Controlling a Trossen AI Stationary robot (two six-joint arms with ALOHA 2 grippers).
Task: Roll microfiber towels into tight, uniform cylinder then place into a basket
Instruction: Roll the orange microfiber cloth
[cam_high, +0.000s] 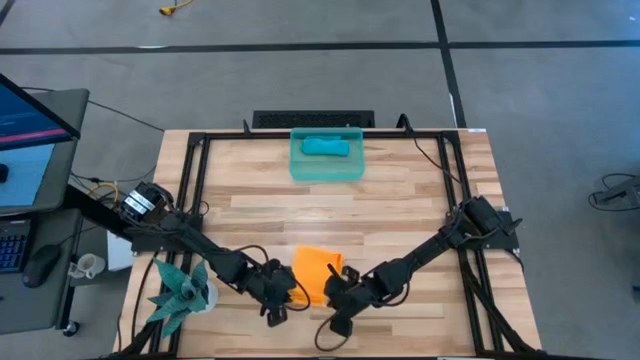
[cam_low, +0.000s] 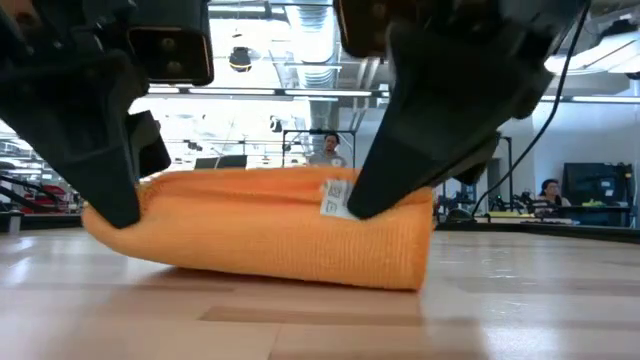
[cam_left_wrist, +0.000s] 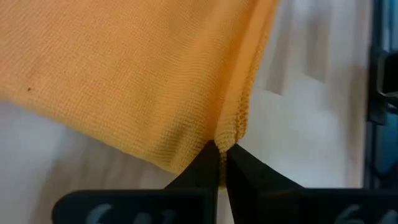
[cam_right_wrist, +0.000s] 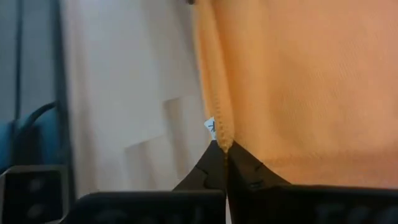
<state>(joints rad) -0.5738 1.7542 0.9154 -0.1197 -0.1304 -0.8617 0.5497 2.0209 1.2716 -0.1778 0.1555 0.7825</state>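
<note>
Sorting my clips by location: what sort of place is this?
Probably a robotics lab or workshop: a framed wooden table on bare concrete floor, a monitor beside it, and people at screens behind under exposed ceiling ducts.

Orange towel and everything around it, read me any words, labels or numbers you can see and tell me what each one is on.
No text can be read.
White tag on the orange towel: printing too small to read.
Monitor beside the table: screen content too blurred to read.
Pale marks on the left tool's body: unreadable.

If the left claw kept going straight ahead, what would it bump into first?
The left gripper is shut on the orange towel, so it is already touching it. Straight ahead lies more of that towel, probably bunching it.
</note>
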